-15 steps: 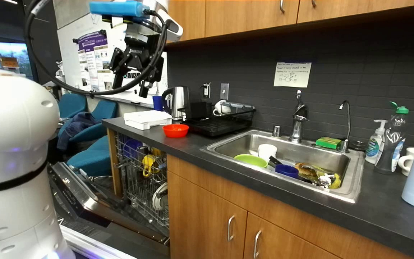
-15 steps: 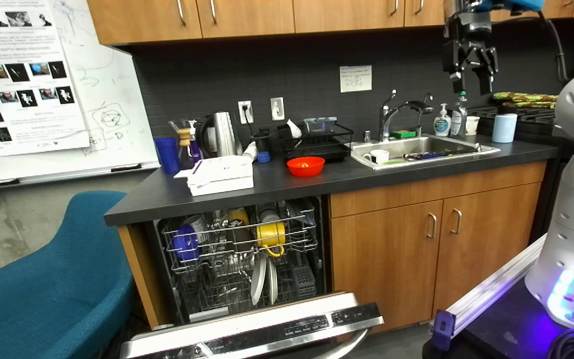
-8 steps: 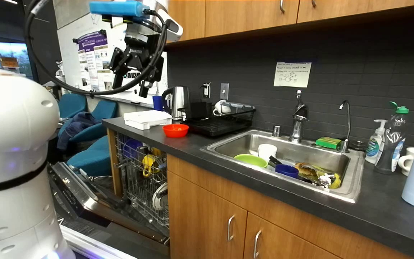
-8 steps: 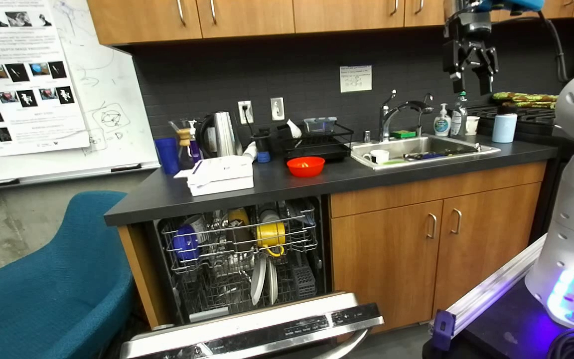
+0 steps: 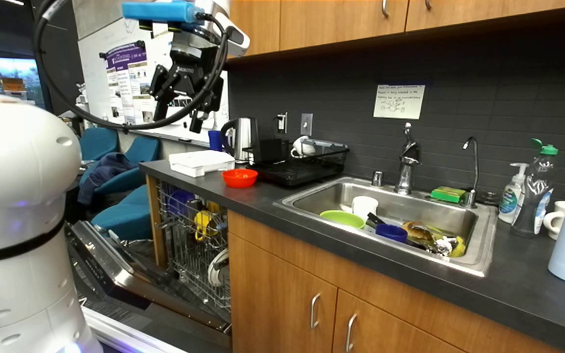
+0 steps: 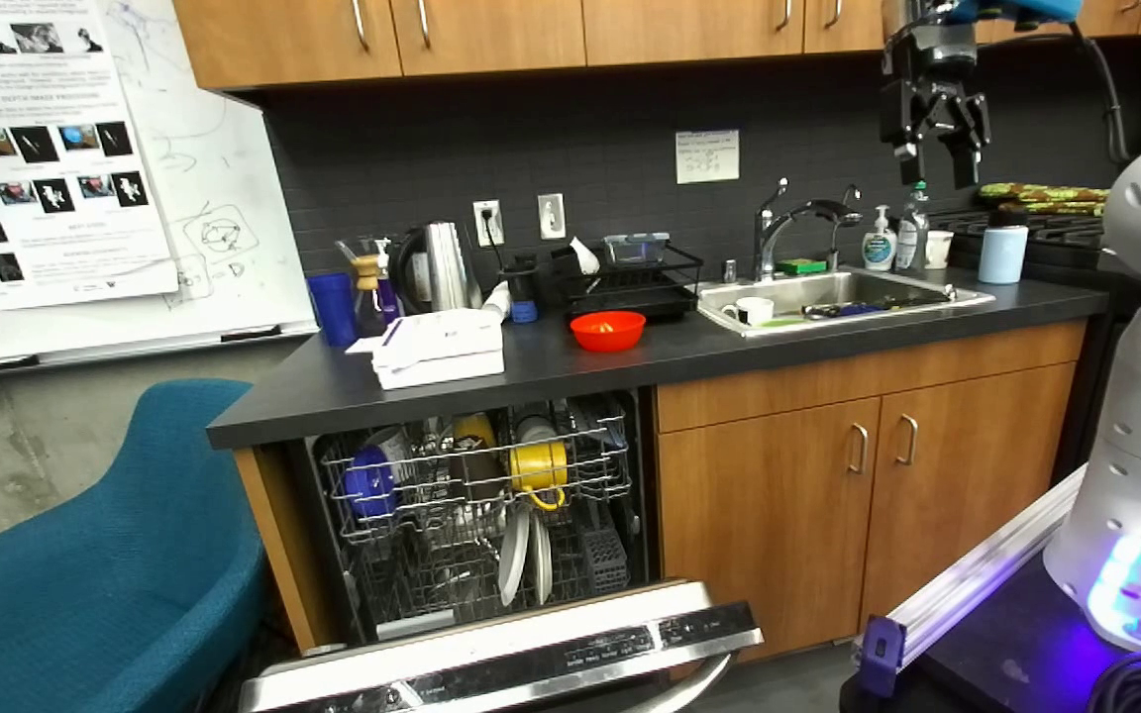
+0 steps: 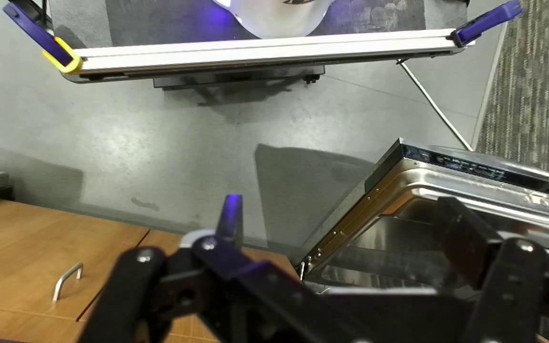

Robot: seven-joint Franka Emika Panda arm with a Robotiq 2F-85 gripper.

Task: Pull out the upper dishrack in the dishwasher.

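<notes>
The dishwasher's door is folded down in both exterior views, and its inner side shows at the right of the wrist view. The upper dishrack, a grey wire basket, sits inside under the counter. It holds a blue cup, a yellow mug and other dishes. It also shows in an exterior view, partly cut off by the cabinet. My gripper is high above the counter, well apart from the rack. It is open and empty, also in an exterior view. Its fingers stand wide apart in the wrist view; the upper dishrack is not visible there.
The counter overhangs the rack and bears a white box, a red bowl and a black dish drainer. The lower rack holds plates. A blue chair stands beside the dishwasher. Wooden cabinets adjoin it.
</notes>
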